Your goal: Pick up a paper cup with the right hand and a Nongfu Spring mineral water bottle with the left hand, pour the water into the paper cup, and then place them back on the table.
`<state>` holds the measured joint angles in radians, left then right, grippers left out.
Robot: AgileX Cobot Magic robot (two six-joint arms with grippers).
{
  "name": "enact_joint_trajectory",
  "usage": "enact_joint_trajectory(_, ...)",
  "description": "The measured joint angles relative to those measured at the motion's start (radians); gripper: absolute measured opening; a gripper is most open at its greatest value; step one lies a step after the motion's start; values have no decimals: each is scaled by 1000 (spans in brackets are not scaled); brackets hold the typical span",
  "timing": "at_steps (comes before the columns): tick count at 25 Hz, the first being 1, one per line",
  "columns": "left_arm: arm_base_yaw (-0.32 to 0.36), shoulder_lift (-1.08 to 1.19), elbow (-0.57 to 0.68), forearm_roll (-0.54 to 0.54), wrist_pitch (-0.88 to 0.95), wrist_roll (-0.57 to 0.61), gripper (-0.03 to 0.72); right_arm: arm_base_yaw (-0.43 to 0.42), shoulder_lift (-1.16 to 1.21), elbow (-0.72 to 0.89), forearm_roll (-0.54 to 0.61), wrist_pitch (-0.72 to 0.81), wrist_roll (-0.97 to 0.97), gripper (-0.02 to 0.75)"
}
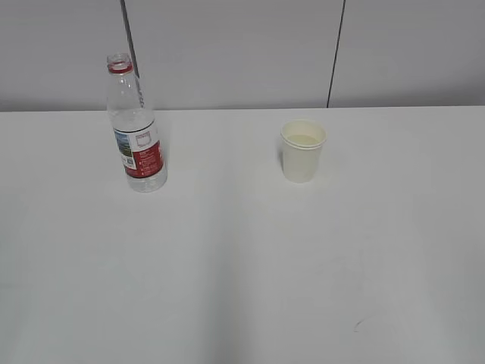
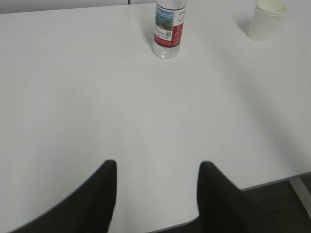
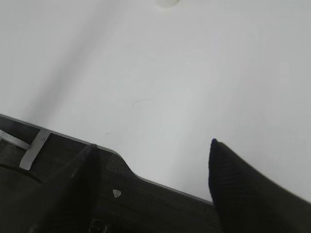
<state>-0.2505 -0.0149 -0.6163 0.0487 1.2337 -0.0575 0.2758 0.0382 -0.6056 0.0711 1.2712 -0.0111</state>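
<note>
The mineral water bottle (image 1: 136, 129) stands upright and uncapped at the back left of the white table (image 1: 242, 265). The paper cup (image 1: 302, 150) stands upright at the back, right of centre, with liquid showing inside. Neither arm shows in the exterior view. In the left wrist view the bottle (image 2: 168, 30) and the cup (image 2: 266, 19) stand far ahead of my left gripper (image 2: 158, 167), which is open and empty above the table's front edge. My right gripper (image 3: 153, 148) is open and empty over the front edge; the cup's base (image 3: 168, 3) barely shows at the top.
A small dark scuff mark (image 1: 358, 324) lies on the table at the front right, also in the right wrist view (image 3: 142, 101). A grey panelled wall (image 1: 227, 53) rises behind the table. The floor (image 3: 146, 204) shows below the front edge.
</note>
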Motion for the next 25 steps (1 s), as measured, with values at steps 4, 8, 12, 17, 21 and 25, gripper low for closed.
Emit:
enact_joint_trajectory(4, 0, -1, 51, -19, -72, 49, 344, 0, -54, 32, -11, -8, -32, 519)
enact_joint_trajectory(8, 0, -3, 99, -22, -115, 57, 344, 0, -55, 75, -17, -62, -42, 519)
enact_joint_trajectory(12, 0, -3, 110, -22, -114, 63, 344, 0, -55, 81, -21, -80, -46, 519)
enact_joint_trajectory(17, 0, -3, 110, -23, -114, 64, 344, 0, -56, 103, -25, -109, -50, 519)
enact_joint_trajectory(21, 0, -4, 110, -23, -114, 63, 342, 0, -56, 103, -29, -112, -51, 519)
enact_joint_trajectory(25, 0, -4, 110, -24, -115, 63, 330, 0, -56, 105, -29, -112, -51, 519)
